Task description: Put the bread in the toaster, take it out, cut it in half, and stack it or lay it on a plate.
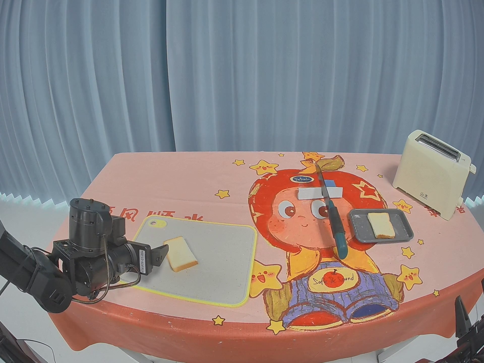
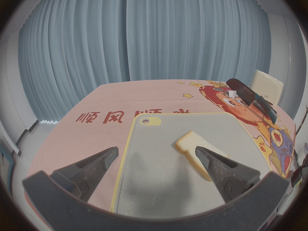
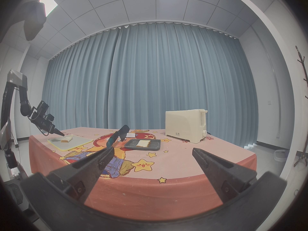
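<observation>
My left fingers (image 1: 159, 252) hang spread at the table's left edge. The pale, tan-crusted bread slice (image 1: 180, 253) lies just beyond them on the grey, yellow-rimmed cutting board (image 1: 217, 270), its long axis aslant to my reach. My right fingers (image 1: 461, 312), also spread, are well apart from it.

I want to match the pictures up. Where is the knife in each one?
Head view: the knife lies mid-table, between the cutting board and the tray.
Left wrist view: the knife is beyond the cutting board, before the toaster.
Right wrist view: the knife is beside the tray.
Shared landmark: the cream toaster.
</observation>
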`<state>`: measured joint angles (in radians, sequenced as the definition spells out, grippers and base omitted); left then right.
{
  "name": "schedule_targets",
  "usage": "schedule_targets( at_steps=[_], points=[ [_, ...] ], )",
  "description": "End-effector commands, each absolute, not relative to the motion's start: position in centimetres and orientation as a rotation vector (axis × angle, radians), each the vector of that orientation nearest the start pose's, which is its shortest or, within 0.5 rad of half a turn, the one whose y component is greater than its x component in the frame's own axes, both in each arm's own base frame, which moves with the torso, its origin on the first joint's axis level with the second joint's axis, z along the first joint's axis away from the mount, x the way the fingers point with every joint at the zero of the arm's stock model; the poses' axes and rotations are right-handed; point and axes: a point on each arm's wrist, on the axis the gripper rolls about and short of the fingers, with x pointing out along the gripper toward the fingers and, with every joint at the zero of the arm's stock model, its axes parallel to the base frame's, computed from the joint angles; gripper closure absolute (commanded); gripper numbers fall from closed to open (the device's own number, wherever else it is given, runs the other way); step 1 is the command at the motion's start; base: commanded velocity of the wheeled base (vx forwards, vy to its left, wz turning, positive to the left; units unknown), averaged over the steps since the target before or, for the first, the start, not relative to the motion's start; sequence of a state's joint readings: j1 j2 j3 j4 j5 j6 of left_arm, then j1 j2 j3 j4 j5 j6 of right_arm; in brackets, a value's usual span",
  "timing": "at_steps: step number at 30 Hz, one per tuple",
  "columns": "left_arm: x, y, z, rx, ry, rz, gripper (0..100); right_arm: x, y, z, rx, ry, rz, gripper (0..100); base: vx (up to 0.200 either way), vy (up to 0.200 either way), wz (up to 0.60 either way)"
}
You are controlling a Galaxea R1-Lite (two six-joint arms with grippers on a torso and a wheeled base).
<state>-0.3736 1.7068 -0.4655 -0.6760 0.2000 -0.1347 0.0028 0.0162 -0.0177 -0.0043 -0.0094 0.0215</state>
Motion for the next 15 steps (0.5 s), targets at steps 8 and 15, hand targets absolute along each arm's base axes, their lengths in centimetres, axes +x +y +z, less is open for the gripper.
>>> schedule_targets(
  at_steps=[8, 15],
  points=[
    [24.51, -9.54, 9.59, 0.042, 0.566, -0.128, 0, -2.28, -0.02, 7.6, 0.022, -0.005, -0.008, 0, 0.0, 0.0, 0.0],
    [24.55, -9.91, 9.23, 0.055, 0.575, -0.108, 0, -2.28, -0.03, 7.6, 0.022, -0.005, -0.006, 0, 0.0, 0.0, 0.0]
  ],
)
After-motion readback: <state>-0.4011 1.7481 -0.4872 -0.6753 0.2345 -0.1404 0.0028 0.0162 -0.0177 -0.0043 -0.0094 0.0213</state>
